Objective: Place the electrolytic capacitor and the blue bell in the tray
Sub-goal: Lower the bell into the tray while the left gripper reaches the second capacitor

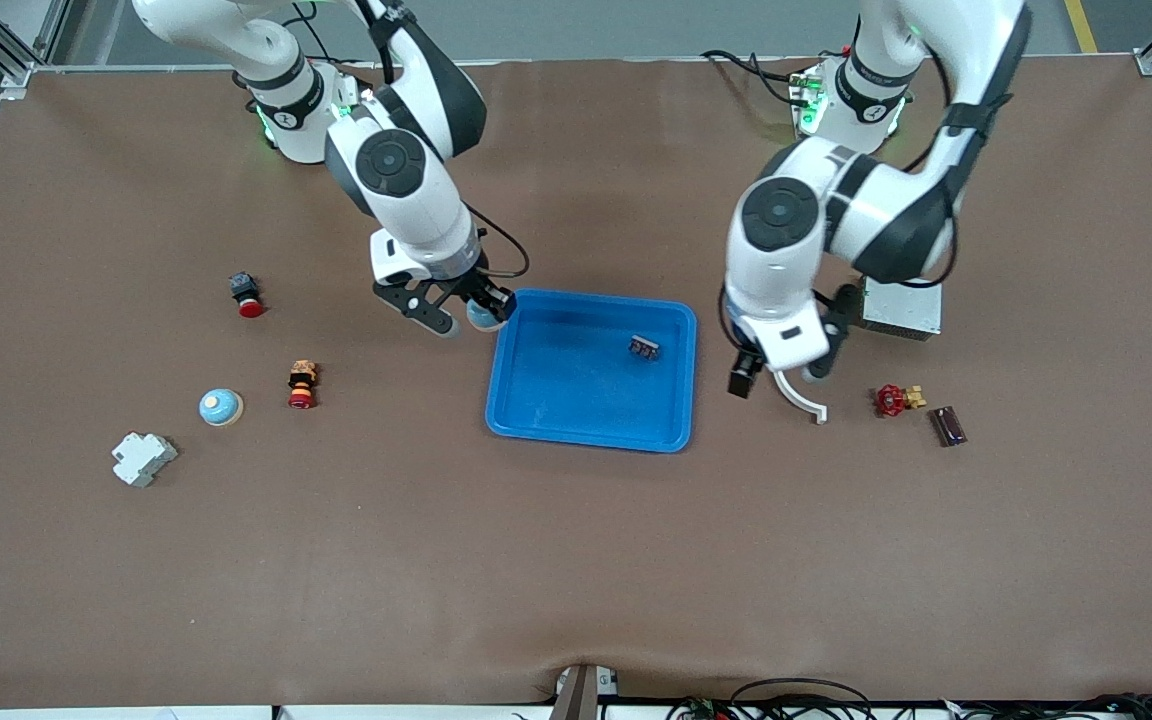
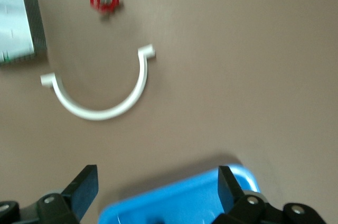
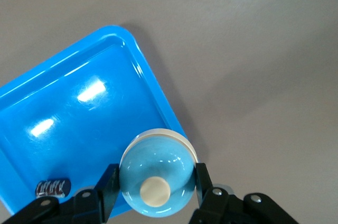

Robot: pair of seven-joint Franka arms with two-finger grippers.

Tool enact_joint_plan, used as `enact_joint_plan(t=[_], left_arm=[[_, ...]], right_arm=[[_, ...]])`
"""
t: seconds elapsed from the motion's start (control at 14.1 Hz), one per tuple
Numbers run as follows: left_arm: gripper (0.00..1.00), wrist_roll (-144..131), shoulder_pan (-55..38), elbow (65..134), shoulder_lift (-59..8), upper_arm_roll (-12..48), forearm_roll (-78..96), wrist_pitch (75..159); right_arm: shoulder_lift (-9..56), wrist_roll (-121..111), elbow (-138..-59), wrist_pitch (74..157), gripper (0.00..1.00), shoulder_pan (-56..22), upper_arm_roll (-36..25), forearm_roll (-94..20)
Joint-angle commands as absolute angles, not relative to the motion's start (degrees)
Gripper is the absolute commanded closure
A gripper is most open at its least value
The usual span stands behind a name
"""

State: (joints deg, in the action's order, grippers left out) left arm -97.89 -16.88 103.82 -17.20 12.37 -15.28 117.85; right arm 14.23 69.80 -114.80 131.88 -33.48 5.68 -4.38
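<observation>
- The brown table (image 1: 576,560) carries everything and fills the front view.
- The tray (image 1: 536,410), bright blue with a raised rim, lies near the middle of the table between the two arms.
- The left gripper (image 2: 158,192) hangs high above the table beside the tray's edge toward the left arm's end. Its fingers (image 2: 84,187) stand wide apart with nothing between them.
- The right gripper (image 3: 156,182) is up over the tray's corner toward the right arm's end. Its fingers (image 3: 108,182) are clamped on the two sides of the blue bell (image 3: 156,176), which is off the table.
- A grey metal box (image 1: 901,308) sits on the table near the left arm's base, partly covered by that arm.
- A white curved clip (image 2: 100,97) lies on the table just beside the left gripper.
- A white plastic block (image 1: 143,458) lies at the right arm's end of the table.
- A second blue bell (image 1: 221,406) rests on the table near that block.
- A red valve handle (image 1: 891,400) and a dark flat chip (image 1: 948,426) lie close together at the left arm's end.
- A red-capped push button (image 1: 246,294) and a red and yellow part (image 1: 302,385) stand apart from each other at the right arm's end.
- The electrolytic capacitor (image 1: 644,347), small and dark, lies inside the tray, toward its edge nearest the left arm's end.
</observation>
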Motion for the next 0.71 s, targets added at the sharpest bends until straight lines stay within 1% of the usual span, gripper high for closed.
enact_joint_plan(t=[0.0,0.28,0.5,0.64], left_arm=[[0.00,-89.07,-11.53,105.64,-14.59,13.01,-16.26,116.11],[0.00,-79.65,-5.11,106.35,-14.76,13.01,-16.26,115.75],[0.00,-74.11,-1.07,106.35,-15.55,12.92,-16.35,116.28],[0.00,-70.51,0.87,106.35,-16.25,12.92,-16.35,116.54]], right_arm=[[17.04,74.69,-114.17,134.47,1.00,-35.76,5.10,-1.33],[22.22,80.93,-111.10,135.44,1.00,-37.79,5.10,2.98],[26.09,82.35,-108.02,136.05,1.00,-38.76,5.01,3.16],[27.68,83.75,-107.32,138.24,1.00,-39.37,4.92,3.16]])
